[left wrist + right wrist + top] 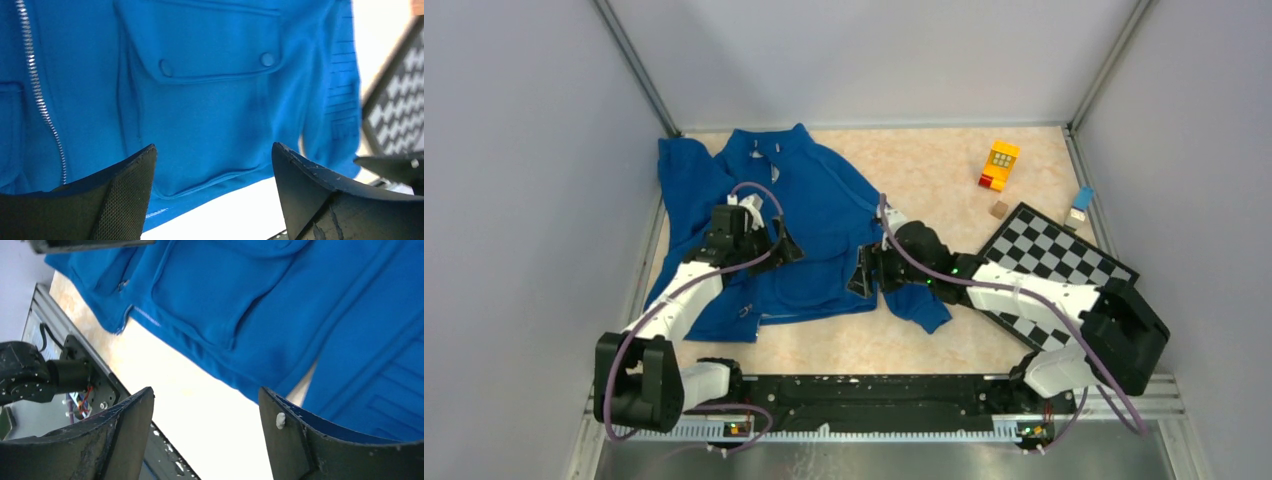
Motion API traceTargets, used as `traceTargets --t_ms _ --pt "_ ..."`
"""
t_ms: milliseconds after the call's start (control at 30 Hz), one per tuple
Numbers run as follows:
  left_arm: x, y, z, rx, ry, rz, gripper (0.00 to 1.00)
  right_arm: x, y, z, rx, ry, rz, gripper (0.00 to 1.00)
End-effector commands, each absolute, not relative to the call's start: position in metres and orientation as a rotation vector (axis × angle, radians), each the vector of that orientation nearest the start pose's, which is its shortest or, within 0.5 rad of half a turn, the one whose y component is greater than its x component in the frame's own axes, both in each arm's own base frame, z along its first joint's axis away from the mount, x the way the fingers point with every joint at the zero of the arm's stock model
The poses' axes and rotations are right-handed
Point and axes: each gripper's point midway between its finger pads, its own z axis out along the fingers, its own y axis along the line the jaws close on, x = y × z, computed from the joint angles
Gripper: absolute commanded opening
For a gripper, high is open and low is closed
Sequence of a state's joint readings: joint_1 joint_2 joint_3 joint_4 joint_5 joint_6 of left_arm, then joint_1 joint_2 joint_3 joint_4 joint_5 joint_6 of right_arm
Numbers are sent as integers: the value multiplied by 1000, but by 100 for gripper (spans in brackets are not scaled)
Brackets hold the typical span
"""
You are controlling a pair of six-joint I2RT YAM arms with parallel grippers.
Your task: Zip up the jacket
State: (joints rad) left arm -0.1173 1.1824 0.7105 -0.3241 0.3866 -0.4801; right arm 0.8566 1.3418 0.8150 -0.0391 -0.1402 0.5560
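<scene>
Black rail (874,395) along the near edge of the surface (924,180) carries both arm bases; from it the left arm reaches forward over the near-left part of the jacket (824,215), while the right arm stretches leftward, crossing the near corner of a black-and-white checkerboard (1054,255) on its way; the left gripper (776,247) hangs above the jacket's front with its jaws spread and nothing between them; the right gripper (864,272) is just beside the jacket's right-hand sleeve, near the hem, likewise spread and holding nothing; the royal-blue jacket lies spread flat on the left half of the surface, front up, hem toward the arms and collar toward the far wall, one sleeve angled down beneath the right arm's wrist; in the left wrist view a flapped pocket (200,100) with two snaps sits ahead of the fingers (125,195), and a silver zipper (37,95) runs down the cloth to the left, though whether it is joined I cannot tell; farther back on the right, well apart from the jacket, lie a small brown cube (998,209), a blue-and-white piece (1080,205) and a yellow block (1001,165) with a red part
</scene>
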Motion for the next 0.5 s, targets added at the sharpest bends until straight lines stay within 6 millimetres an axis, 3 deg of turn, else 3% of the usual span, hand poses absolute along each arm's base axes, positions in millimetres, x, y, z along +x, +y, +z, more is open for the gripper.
traceTargets --t_ms 0,67,133,267,467 --pt "295 -98 91 -335 2420 -540 84 212 365 158 -477 2178 1040 71" --pt "296 -97 83 -356 2417 -534 77 209 370 150 -497 2200 1031 66" --pt "295 -84 74 -432 2435 -436 71 208 370 144 -510 2214 1022 64" --pt "292 -59 63 -504 2398 -275 70 208 365 143 -519 2208 997 63" --pt "284 -54 42 -573 2464 -225 67 211 361 142 -531 2202 956 63"
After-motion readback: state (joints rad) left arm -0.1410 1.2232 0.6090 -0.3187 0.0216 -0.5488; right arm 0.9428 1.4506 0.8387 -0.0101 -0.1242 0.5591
